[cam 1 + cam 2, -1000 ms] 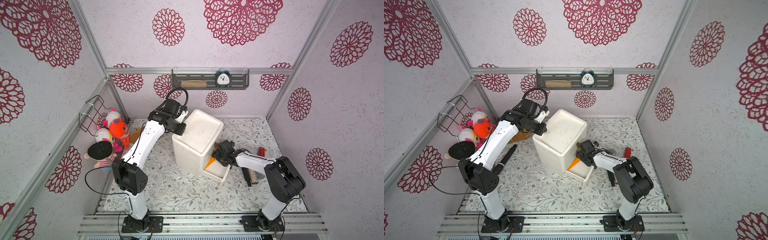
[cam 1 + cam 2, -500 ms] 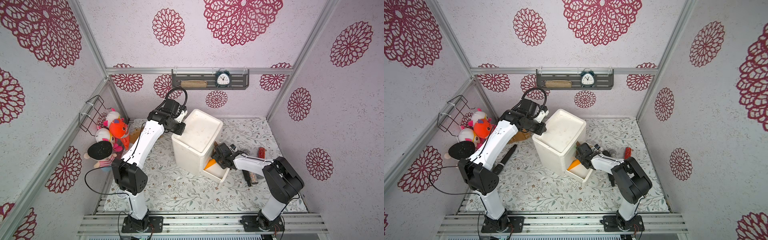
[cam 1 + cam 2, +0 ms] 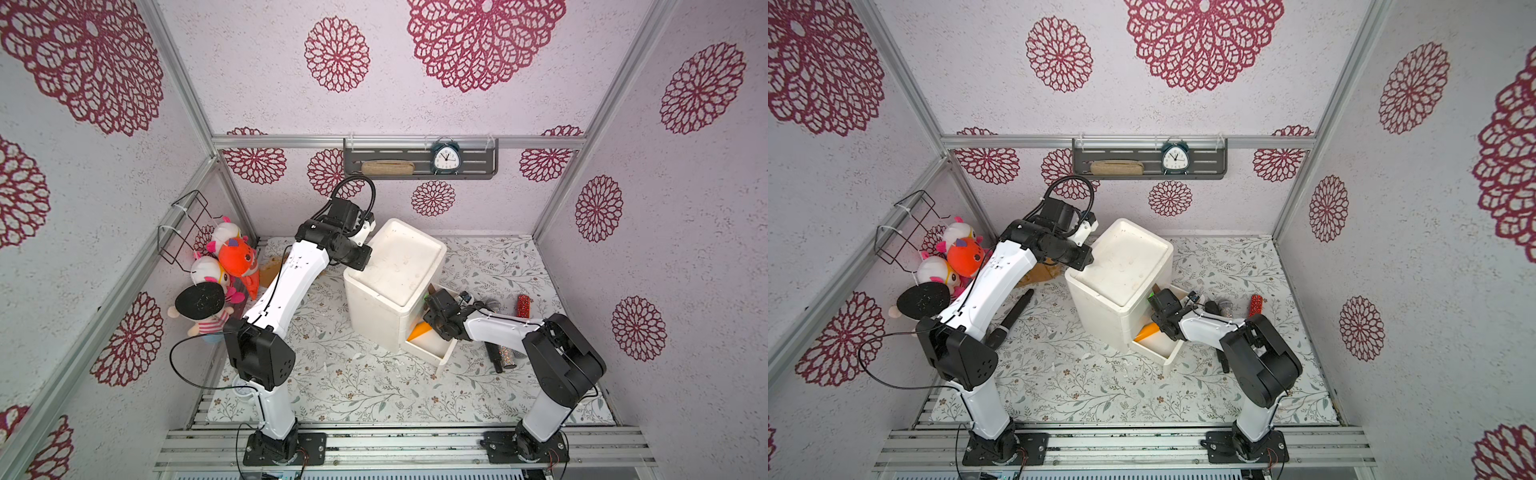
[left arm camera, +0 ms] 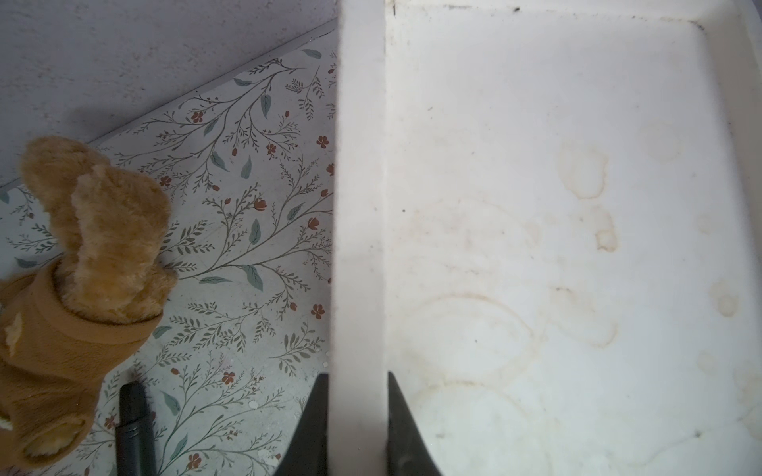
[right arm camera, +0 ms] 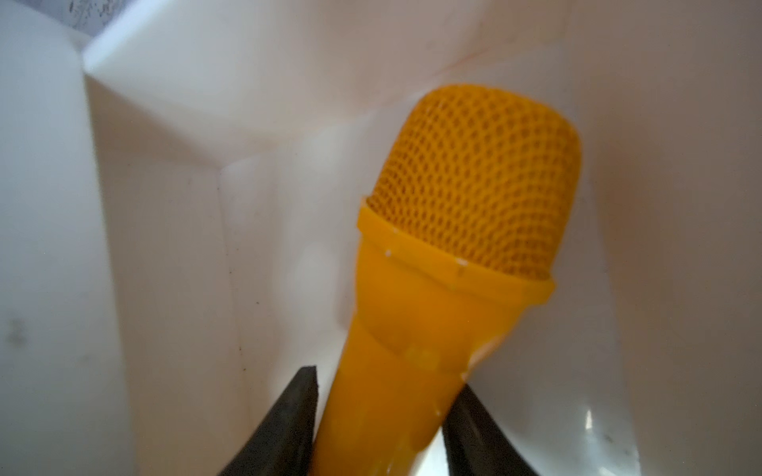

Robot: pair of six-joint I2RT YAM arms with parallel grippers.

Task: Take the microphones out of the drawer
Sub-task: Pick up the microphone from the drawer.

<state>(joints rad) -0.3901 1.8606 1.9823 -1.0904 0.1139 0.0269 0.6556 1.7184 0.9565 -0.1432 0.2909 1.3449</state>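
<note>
An orange microphone (image 5: 453,247) lies in the open bottom drawer (image 3: 432,357) of a white cabinet (image 3: 395,266). Only its orange tail (image 3: 420,331) shows in both top views, and it shows again in a top view (image 3: 1147,331). My right gripper (image 5: 384,378) reaches into the drawer, and its two black fingers press on either side of the microphone's handle, just below the mesh head. From above, this gripper (image 3: 430,326) sits at the drawer mouth against the cabinet. My left gripper (image 4: 358,374) is shut on the cabinet's top rim (image 4: 358,206), on the left side (image 3: 361,259).
Black and glittery stick-shaped items (image 3: 503,357) and a red glitter cylinder (image 3: 523,304) lie right of the drawer. A black microphone-like stick (image 3: 1015,316) lies on the floor under the left arm. Plush toys (image 3: 224,266) crowd the left wall, a brown one (image 4: 82,255) left of the cabinet.
My right gripper has pushed further into the drawer toward the cabinet and its fingers have closed in on the microphone handle. The left arm has stayed put.
</note>
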